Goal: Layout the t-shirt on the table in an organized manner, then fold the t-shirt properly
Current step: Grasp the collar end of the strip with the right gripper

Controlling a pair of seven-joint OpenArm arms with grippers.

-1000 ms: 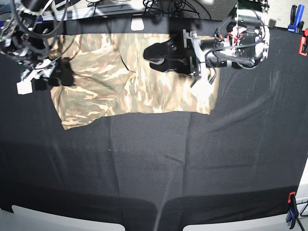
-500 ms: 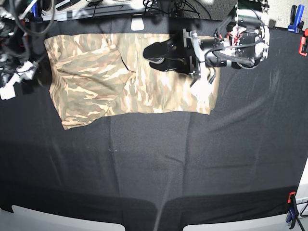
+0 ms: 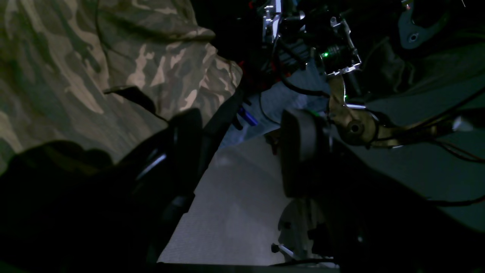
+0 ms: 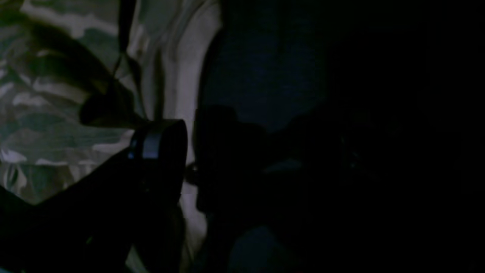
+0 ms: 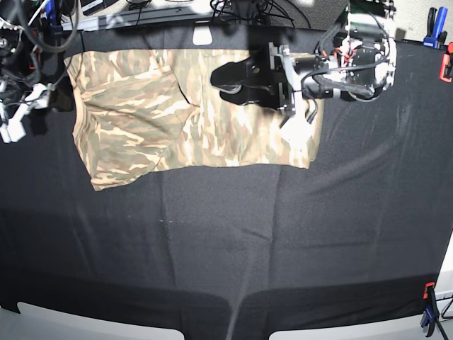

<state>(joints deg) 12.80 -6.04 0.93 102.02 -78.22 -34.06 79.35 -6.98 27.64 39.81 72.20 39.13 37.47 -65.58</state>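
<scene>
The camouflage t-shirt (image 5: 212, 134) lies spread along the far side of the black table (image 5: 283, 234), its left part creased and overlapped. My left gripper (image 5: 221, 81) hovers over the shirt's right half, pointing left. In the left wrist view this gripper (image 3: 242, 151) is open and empty, with the t-shirt (image 3: 75, 68) at upper left. My right gripper (image 5: 53, 106) hangs just off the shirt's left edge. The dark right wrist view shows this gripper (image 4: 189, 155) at the pale hem of the t-shirt (image 4: 57, 106), with nothing in it.
Cables and equipment (image 5: 177, 10) crowd the table's far edge. A blue clamp (image 5: 432, 28) and a red clamp (image 5: 446, 64) sit at the far right corner. Another clamp (image 5: 428, 308) is at the near right. A white tag (image 5: 202, 35) lies behind the collar.
My right arm has drawn back to the left, off the shirt's left sleeve and past its edge. The sleeve now lies uncovered. The left arm has stayed put.
</scene>
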